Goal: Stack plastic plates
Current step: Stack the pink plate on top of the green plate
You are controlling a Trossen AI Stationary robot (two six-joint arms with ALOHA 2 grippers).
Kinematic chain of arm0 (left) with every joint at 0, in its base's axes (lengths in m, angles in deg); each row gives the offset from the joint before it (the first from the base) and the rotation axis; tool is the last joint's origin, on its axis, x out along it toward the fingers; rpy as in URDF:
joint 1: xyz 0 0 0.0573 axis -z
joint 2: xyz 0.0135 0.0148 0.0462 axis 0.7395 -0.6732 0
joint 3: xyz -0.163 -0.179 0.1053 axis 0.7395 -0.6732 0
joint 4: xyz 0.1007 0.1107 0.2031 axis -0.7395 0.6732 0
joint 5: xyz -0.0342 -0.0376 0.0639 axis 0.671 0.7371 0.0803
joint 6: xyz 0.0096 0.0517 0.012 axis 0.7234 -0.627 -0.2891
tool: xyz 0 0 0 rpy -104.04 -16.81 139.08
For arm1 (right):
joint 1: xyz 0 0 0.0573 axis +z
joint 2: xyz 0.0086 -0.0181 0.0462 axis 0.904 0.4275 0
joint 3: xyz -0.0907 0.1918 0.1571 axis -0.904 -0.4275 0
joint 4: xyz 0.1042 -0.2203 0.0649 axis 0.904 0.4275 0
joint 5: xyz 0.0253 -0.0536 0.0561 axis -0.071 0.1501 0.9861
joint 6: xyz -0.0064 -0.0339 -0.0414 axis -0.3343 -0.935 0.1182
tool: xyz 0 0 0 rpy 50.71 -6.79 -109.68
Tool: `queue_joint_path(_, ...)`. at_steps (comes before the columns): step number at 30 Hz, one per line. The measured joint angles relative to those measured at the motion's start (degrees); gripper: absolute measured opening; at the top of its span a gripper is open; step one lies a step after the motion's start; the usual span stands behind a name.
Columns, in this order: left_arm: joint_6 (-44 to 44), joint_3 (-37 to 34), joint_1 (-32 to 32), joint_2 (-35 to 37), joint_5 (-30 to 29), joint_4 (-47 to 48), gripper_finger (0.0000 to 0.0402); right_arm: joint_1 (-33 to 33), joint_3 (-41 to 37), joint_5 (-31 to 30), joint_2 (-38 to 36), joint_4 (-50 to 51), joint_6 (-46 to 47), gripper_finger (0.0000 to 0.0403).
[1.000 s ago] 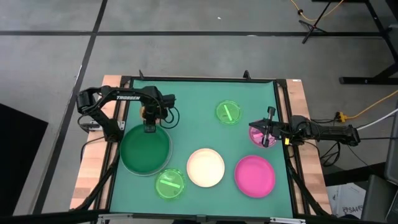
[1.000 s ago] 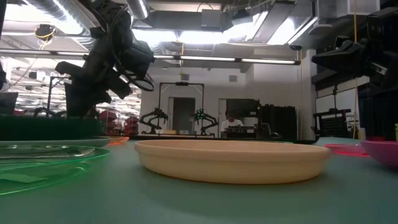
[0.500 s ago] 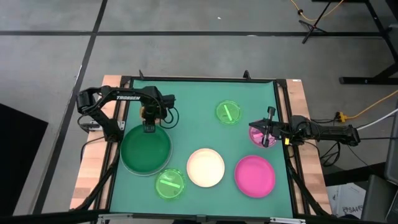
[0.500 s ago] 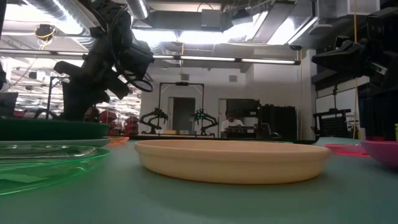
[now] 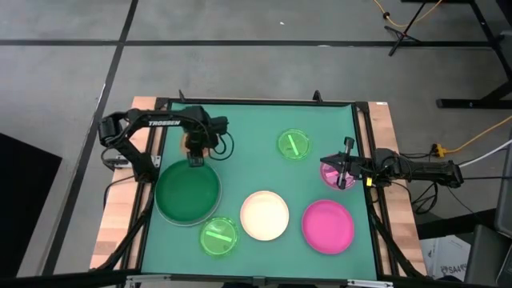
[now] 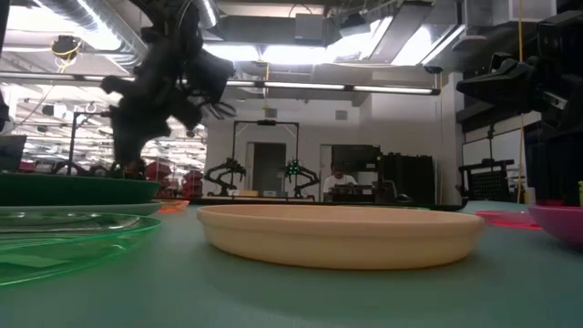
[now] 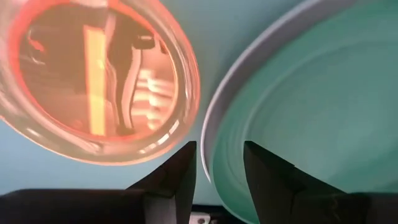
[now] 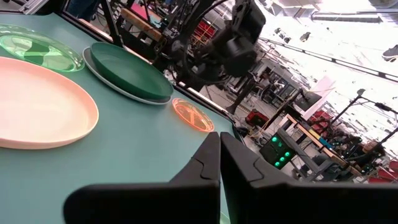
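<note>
Dark green plate (image 5: 187, 192) already sits on a pale one near your left gripper (image 5: 194, 161), whose fingers stand apart, empty. Cream plate (image 5: 265, 214), magenta plate (image 5: 327, 226) and the small ones lie unstacked; your right gripper (image 5: 342, 182) waits closed

Left gripper (image 5: 195, 161) hung over the far rim of a large plate (image 5: 187, 192), small plate (image 7: 93, 81) just beside. Right gripper (image 5: 342, 178) sat over another small plate (image 5: 330, 173) near the worktop's (image 5: 248, 128) right edge.

Grey floor (image 5: 264, 64) with dark seam lines surrounds the wood-edged table (image 5: 385, 120). Beyond the table: bright ceiling strip lights (image 6: 392, 88), a doorway (image 6: 268, 169), dark racks.
</note>
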Motion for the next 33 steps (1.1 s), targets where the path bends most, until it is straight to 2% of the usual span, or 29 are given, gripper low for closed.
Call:
queue_joint_path(6,0.0,4.0,0.1,0.0,0.1,-6.8,0.0127,0.0,0.0,-3.4,0.0,-2.3,2.4,0.0016)
queue_joint_path(11,0.0,4.8,0.1,0.0,0.1,-18.3,0.0127,0.0,0.0,-8.4,0.0,-2.6,7.4,0.0066)
queue_joint_path(18,0.0,4.8,0.1,0.0,0.1,-33.9,0.0127,0.0,1.7,-8.4,0.0,-2.8,11.3,0.0128)
queue_joint_path(25,-0.2,4.8,0.1,0.0,0.1,-43.6,0.0127,0.0,5.6,-7.1,0.9,-2.7,11.5,0.0141)
queue_joint_path(33,-0.2,4.8,0.1,0.0,0.1,-45.1,0.0127,0.0,10.5,-6.8,7.6,-2.6,13.8,0.0141)
